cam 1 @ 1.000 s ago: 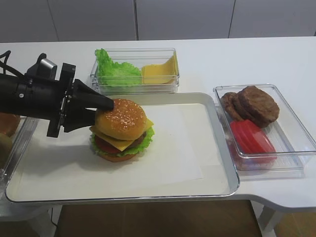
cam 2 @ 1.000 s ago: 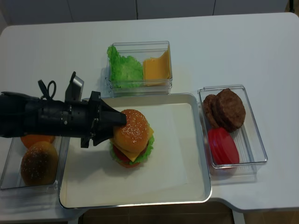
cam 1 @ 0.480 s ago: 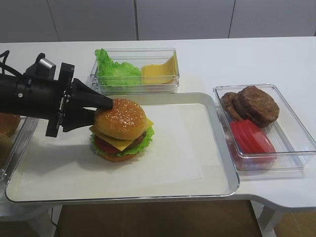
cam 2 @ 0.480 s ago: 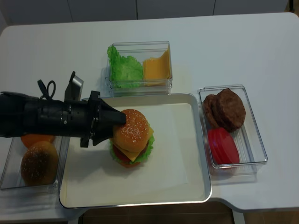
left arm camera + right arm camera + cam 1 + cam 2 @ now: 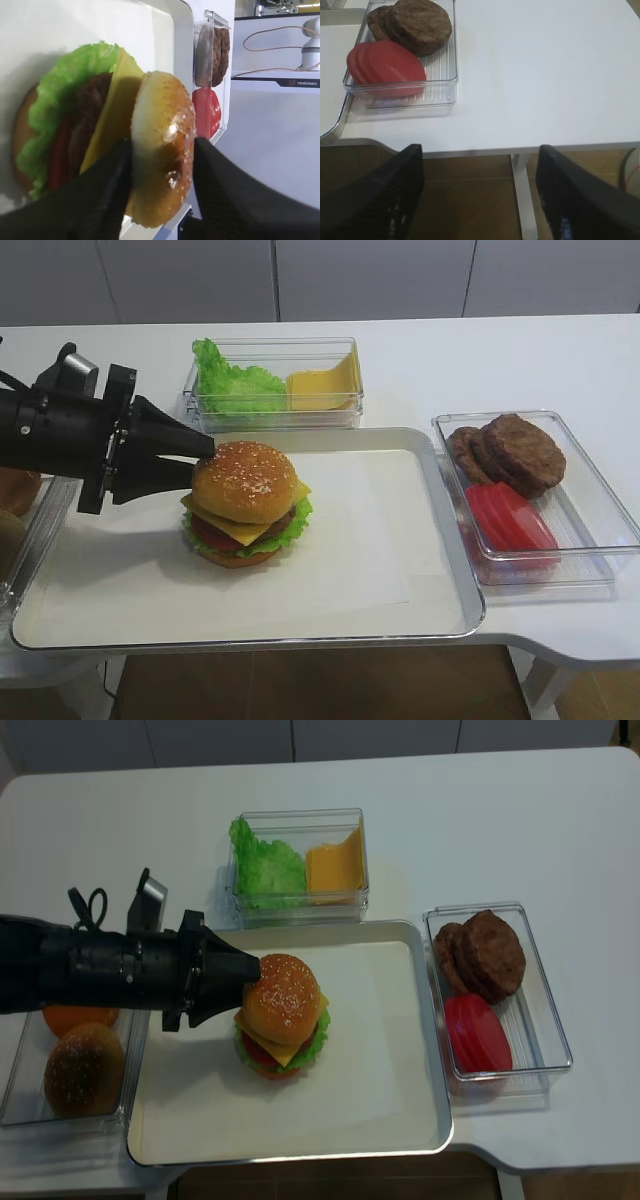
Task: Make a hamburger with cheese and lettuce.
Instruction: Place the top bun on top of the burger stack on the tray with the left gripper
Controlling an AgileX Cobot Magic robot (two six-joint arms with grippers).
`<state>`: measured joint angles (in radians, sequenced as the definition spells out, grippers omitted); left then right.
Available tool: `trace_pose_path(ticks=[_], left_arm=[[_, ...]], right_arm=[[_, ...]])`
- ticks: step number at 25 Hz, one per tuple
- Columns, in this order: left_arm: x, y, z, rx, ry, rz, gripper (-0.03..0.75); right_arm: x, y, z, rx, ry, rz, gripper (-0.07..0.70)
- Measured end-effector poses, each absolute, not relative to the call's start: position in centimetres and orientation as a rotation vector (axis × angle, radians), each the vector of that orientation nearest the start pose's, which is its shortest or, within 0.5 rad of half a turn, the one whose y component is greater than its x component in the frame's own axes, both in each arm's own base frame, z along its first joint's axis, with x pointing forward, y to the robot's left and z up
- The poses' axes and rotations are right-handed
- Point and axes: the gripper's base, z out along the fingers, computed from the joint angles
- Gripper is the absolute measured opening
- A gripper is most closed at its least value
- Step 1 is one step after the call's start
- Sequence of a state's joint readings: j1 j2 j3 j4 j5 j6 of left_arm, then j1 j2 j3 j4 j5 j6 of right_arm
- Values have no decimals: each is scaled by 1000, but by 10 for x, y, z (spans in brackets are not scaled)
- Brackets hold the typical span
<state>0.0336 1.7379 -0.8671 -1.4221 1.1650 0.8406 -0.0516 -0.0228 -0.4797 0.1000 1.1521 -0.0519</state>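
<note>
L gripper (image 5: pixel 195 462) jaws apart astride hamburger's (image 5: pixel 245 502) top bun, tray's (image 5: pixel 440 620) left half; "realman" label (image 5: pixel 303 83) legible; R gripper (image 5: pixel 480 192) spread wide, empty.

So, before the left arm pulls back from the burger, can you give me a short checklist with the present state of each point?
1. Top bun sits on the hamburger: ok, slightly tilted.
2. Cheese and lettuce in the stack: ok, both show.
3. Left gripper released from the bun: cannot tell; its fingers sit at the bun's sides.
4. Hamburger inside the tray: ok.
5. Way back to the left is free: ok.
6. Right gripper clear of the work: ok, open, off the table edge.
</note>
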Motion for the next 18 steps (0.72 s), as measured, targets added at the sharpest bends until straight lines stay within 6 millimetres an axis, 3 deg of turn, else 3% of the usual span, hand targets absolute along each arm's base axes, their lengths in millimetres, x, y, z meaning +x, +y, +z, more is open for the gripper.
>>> trace_pose_path(ticks=[12, 18], left_arm=[[299, -53, 199, -174, 2446, -1578, 307], [296, -44, 215, -151, 2392, -1534, 307]], right_arm=[[-10, 9, 265, -11, 2129, 60, 532], [-10, 9, 265, -11, 2129, 60, 532]])
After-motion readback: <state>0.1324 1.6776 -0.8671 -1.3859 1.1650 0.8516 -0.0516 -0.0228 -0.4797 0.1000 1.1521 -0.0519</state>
